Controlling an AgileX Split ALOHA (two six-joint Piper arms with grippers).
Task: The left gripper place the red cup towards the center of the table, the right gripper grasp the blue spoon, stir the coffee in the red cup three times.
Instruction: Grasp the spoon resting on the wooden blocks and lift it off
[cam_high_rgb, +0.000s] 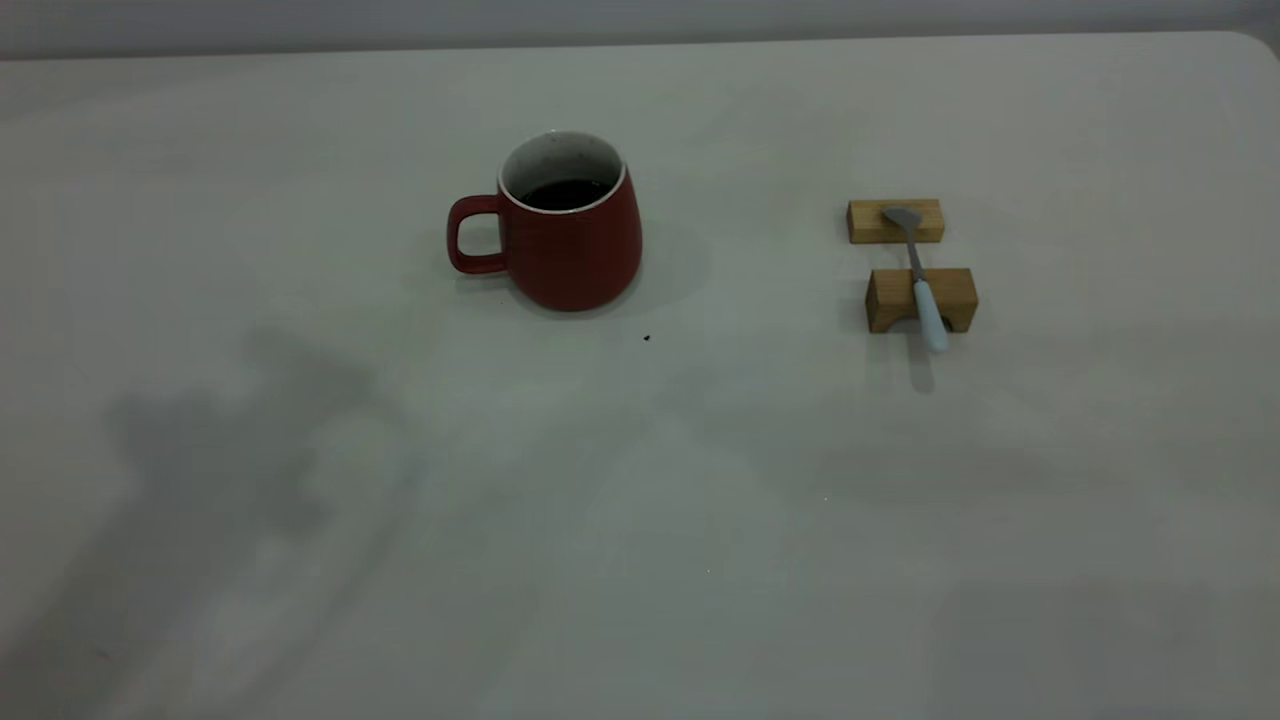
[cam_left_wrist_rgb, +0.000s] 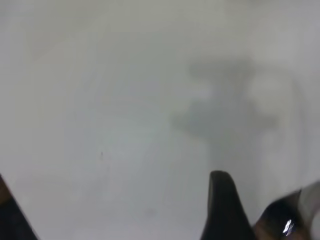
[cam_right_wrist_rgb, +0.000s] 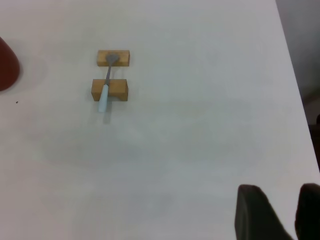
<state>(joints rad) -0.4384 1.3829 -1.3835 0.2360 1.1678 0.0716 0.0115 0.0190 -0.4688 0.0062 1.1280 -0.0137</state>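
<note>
Cup status first: red cup (cam_high_rgb: 570, 235) stood upright on the tabletop (cam_high_rgb: 900, 520), upper centre of the exterior frame, handle pointing frame-left. Coffee (cam_high_rgb: 566, 193) sat inside, dark surface well below the white rim, speckled white wall showing above it. A small dark speck (cam_high_rgb: 647, 338) lay on the tabletop just below and right of the cup.

Blue spoon (cam_high_rgb: 920, 274) lay right of the cup, well apart from it, bridged across two wooden blocks (cam_high_rgb: 920, 298): metal bowl on the farther block, pale blue handle over the nearer one and sticking out past its front edge. Right wrist view had the same set in its upper left (cam_right_wrist_rgb: 106, 84), with a sliver of the cup at the left edge (cam_right_wrist_rgb: 7, 65).

Right gripper (cam_right_wrist_rgb: 280, 212) showed only two dark fingers at the lower right of its own view, a narrow gap between them, nothing held, spoon well away. Left gripper (cam_left_wrist_rgb: 255, 215) showed at the lower right of its view over bare tabletop; couldn't tell how its fingers stood. Neither gripper appeared in the exterior view, only shadows at lower left.
</note>
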